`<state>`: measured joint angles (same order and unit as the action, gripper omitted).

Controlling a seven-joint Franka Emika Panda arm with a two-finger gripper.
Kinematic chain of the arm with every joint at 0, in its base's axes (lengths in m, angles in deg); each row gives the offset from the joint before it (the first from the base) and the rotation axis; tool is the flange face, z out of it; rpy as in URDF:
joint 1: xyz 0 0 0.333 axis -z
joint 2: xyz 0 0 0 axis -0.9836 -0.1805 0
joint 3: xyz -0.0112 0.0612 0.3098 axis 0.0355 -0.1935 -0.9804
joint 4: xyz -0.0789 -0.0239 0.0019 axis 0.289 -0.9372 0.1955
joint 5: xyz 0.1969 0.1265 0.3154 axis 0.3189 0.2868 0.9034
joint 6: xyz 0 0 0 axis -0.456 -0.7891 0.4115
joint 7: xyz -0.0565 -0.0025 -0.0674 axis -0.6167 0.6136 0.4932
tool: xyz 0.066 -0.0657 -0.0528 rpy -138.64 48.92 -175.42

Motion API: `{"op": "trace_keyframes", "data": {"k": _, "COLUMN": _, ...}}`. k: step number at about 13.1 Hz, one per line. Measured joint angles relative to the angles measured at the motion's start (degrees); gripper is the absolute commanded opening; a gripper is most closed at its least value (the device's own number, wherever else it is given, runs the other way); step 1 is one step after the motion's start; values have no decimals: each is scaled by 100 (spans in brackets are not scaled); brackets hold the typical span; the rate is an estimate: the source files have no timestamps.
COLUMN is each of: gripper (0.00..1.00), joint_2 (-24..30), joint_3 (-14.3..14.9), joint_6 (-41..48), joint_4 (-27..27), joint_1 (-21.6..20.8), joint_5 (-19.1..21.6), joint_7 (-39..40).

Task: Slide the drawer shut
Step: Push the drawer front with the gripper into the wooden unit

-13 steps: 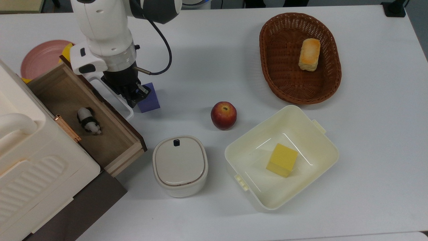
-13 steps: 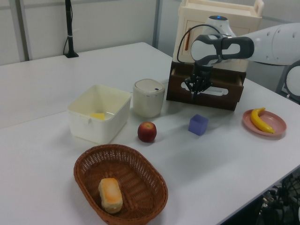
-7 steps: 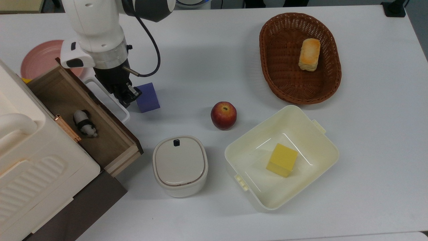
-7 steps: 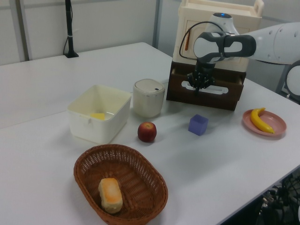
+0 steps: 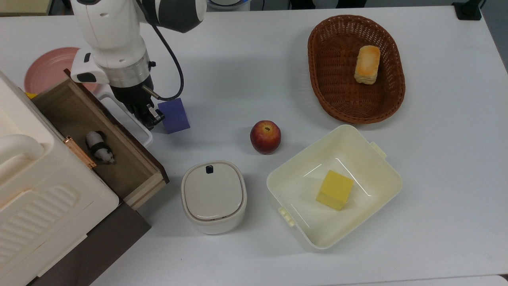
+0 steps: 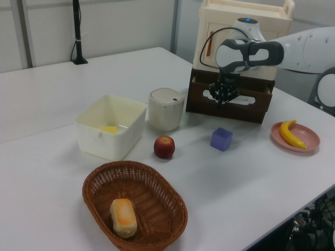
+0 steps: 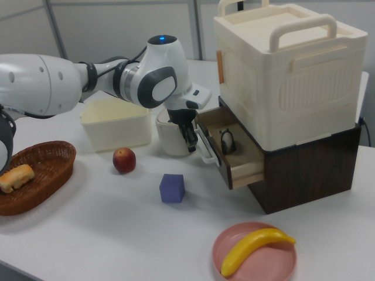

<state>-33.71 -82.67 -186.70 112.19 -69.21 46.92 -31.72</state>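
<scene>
From the top view, the end effector (image 5: 147,114) now sits against the white loop handle (image 5: 127,115) on the dark front of the drawer (image 5: 99,135). A second ago it was further toward the top view's right, half over the purple cube (image 5: 173,115); since then the arm has pressed in and the drawer has slid a little way back under the cream cabinet (image 5: 43,186). The small panda toy (image 5: 99,147) inside has ridden along with it. The fingers are pinched closed.

From the left view, the end effector (image 6: 224,95) hangs right at the drawer (image 6: 230,99) front, which has drawn closer to the cabinet's dark base than a second ago. The cube (image 6: 221,139) stands apart on the tabletop (image 6: 63,94).

From the right view, the drawer (image 7: 231,152) juts out of the base with its light-wood side showing, and the end effector (image 7: 191,140) touches the handle. I judge the push is under way but much of the travel is left.
</scene>
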Motion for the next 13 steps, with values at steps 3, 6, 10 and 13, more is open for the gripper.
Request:
{"op": "trace_keyframes", "data": {"k": 3, "gripper": 0, "joint_2": -3, "joint_3": 7, "joint_6": 0, "joint_4": -3, "joint_1": 1, "joint_5": 39, "joint_7": -37}}
{"op": "trace_keyframes", "data": {"k": 6, "gripper": 0, "joint_2": -35, "joint_3": 47, "joint_6": -4, "joint_4": -50, "joint_1": 2, "joint_5": 83, "joint_7": -112}}
{"op": "trace_keyframes", "data": {"k": 10, "gripper": 0, "joint_2": -110, "joint_3": 95, "joint_6": -6, "joint_4": -171, "joint_1": 3, "joint_5": 96, "joint_7": -188}}
{"op": "trace_keyframes", "data": {"k": 13, "gripper": 0, "joint_2": -117, "joint_3": 107, "joint_6": -6, "joint_4": -202, "joint_1": 3, "joint_5": 96, "joint_7": -202}}
